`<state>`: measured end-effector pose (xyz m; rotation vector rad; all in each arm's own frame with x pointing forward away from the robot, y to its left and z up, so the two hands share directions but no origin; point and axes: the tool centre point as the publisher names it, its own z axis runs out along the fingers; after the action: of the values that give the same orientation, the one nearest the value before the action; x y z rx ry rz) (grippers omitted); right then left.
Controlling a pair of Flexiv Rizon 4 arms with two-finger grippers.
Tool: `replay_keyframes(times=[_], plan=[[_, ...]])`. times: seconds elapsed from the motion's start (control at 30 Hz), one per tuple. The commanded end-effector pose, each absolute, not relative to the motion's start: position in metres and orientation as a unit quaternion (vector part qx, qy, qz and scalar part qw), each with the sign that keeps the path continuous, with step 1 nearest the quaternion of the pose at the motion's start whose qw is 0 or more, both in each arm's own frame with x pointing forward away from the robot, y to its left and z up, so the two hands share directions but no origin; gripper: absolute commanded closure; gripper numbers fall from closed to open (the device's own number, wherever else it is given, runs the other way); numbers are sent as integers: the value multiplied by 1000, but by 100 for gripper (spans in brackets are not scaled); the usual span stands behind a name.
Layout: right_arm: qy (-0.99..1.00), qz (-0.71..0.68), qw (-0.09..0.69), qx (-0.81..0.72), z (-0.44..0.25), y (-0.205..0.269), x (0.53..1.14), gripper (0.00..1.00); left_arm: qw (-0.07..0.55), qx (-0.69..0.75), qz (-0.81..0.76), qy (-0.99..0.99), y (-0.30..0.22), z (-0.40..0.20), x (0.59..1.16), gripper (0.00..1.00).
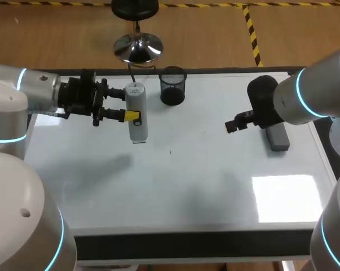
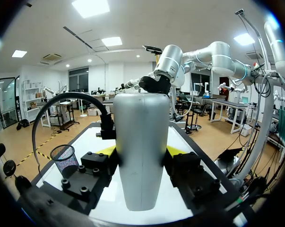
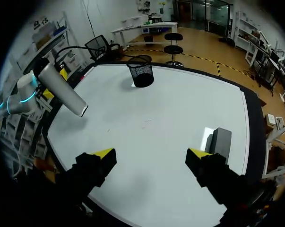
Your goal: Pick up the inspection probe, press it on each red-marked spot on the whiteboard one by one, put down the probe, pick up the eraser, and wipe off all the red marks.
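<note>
My left gripper (image 1: 124, 105) is shut on the white cylindrical probe (image 1: 137, 113) over the whiteboard's (image 1: 186, 175) far left part. In the left wrist view the probe (image 2: 141, 151) fills the space between the fingers. From the right wrist view the probe (image 3: 66, 90) is tilted, its lower end above the board. The grey eraser (image 1: 277, 137) lies near the board's right edge. Just left of it my right gripper (image 1: 235, 125) hangs open and holds nothing, with the eraser (image 3: 221, 141) ahead of one finger. A tiny faint mark (image 1: 171, 151) sits near the board's middle; its colour is unclear.
A black mesh cup (image 1: 172, 86) stands at the board's far edge, right of the probe. A dark cable (image 1: 131, 70) runs from the probe over the back edge. The board's near half (image 1: 175, 197) is bare white surface.
</note>
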<state>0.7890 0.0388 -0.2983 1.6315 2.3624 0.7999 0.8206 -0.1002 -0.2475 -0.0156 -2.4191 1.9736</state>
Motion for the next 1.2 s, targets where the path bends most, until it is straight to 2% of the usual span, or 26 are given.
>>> replay_keyframes(times=[0.03,0.73,1.2], plan=[[790,268,80,545,-299,38,789,0,8,-5,633,-774,-101,-247,820,100],[790,268,80,545,-299,38,789,0,-12,28,645,-764,-89,-228,839,100],[790,268,80,545,-299,38,789,0,-25,21,649,-760,-82,-206,874,100]])
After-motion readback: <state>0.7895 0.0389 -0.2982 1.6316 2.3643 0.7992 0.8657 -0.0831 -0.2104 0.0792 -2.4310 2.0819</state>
